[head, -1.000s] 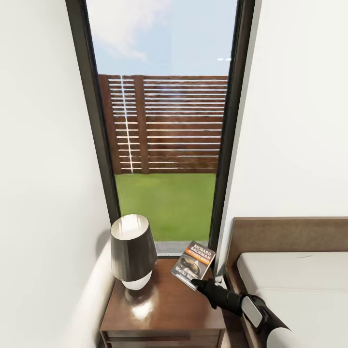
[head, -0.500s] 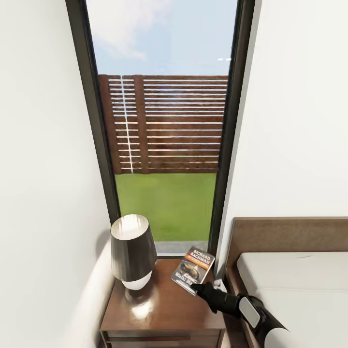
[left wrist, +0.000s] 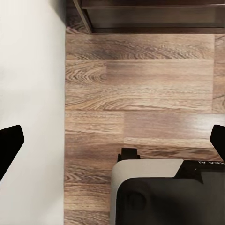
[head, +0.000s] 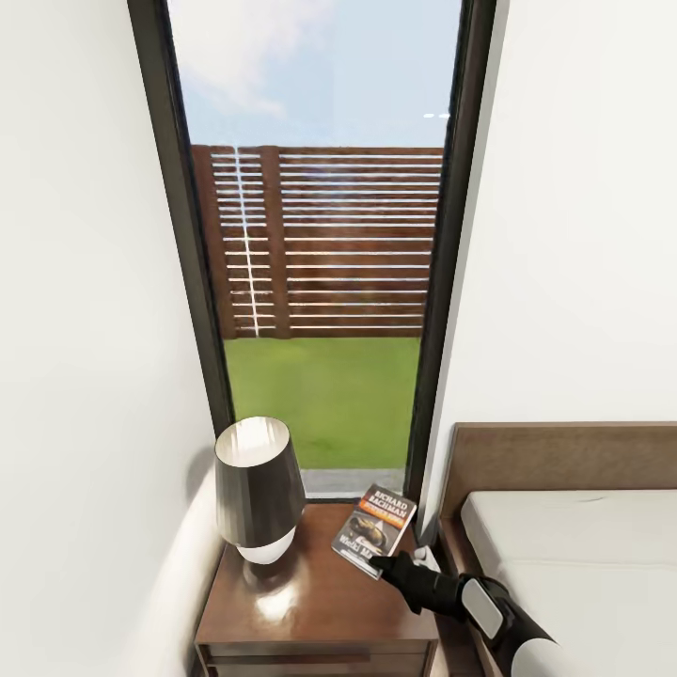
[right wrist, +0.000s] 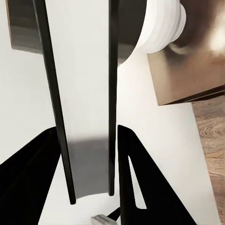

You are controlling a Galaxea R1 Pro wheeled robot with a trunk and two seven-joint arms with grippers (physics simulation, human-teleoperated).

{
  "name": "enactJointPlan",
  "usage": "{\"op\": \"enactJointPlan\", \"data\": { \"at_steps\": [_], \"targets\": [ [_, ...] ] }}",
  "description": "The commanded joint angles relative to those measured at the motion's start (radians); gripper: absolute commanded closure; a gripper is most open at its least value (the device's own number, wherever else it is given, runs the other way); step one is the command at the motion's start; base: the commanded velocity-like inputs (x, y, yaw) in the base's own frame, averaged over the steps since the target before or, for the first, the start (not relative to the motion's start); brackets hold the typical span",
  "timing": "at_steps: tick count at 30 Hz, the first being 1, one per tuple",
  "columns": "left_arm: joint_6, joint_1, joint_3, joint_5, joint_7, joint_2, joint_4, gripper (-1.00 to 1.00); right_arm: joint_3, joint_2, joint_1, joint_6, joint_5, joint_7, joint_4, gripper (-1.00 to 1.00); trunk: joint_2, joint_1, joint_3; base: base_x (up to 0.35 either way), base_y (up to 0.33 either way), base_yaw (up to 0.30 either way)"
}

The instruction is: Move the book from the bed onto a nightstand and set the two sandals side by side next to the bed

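The book [head: 374, 527], dark with an orange band, lies tilted low over the back right of the nightstand [head: 320, 602]. Whether it touches the glossy top I cannot tell. My right gripper [head: 381, 564] is shut on the book's near edge, reaching in from the bed [head: 583, 555] side. In the right wrist view the book [right wrist: 86, 117] stands edge-on between the two black fingers [right wrist: 136, 164]. My left gripper [left wrist: 112, 140] hangs open over the wood-plank floor [left wrist: 140, 84], holding nothing. The sandals are out of view.
A dark-shaded lamp [head: 256, 489] with a white base occupies the nightstand's left half. Behind it are a tall dark-framed window [head: 320, 282] and a white wall on the left. The brown headboard [head: 564, 456] rises at right. A dark cabinet [left wrist: 150, 14] stands beyond the left gripper.
The right gripper has lowered a little with the book, bringing it closer to the nightstand top. The lamp and the camera have not moved.
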Motion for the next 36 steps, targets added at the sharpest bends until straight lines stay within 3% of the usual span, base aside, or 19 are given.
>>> {"op": "enactJointPlan", "data": {
  "at_steps": [1,9,17,30,36],
  "targets": [
    [-0.003,0.0,-0.006,0.008,0.003,0.0,0.001,-1.0,-0.006,0.001,0.0,0.007,-0.002,-0.001,0.001,1.0,-0.001,0.0,0.0,0.0,0.0,0.0],
    [-0.004,0.0,-0.006,0.008,0.004,0.0,0.001,-1.0,-0.005,0.004,0.0,0.007,-0.002,-0.014,0.008,1.0,-0.001,0.0,0.0,0.0,0.0,0.0],
    [-0.005,0.0,-0.006,0.008,0.004,-0.001,0.001,-1.0,-0.004,0.012,0.0,0.008,-0.002,-0.027,0.01,1.0,-0.057,0.031,-0.025,0.0,0.0,0.0],
    [-0.006,0.0,-0.007,0.008,0.004,-0.001,0.001,-1.0,-0.003,0.018,0.0,0.047,-0.002,-0.031,0.009,1.0,-0.057,0.031,-0.025,0.0,0.0,0.0],
    [-0.006,0.0,-0.007,0.008,0.004,-0.001,0.001,-1.0,-0.003,0.019,0.0,0.053,-0.002,-0.031,0.009,1.0,-0.099,0.054,-0.044,0.0,0.0,0.0]
  ]
}}
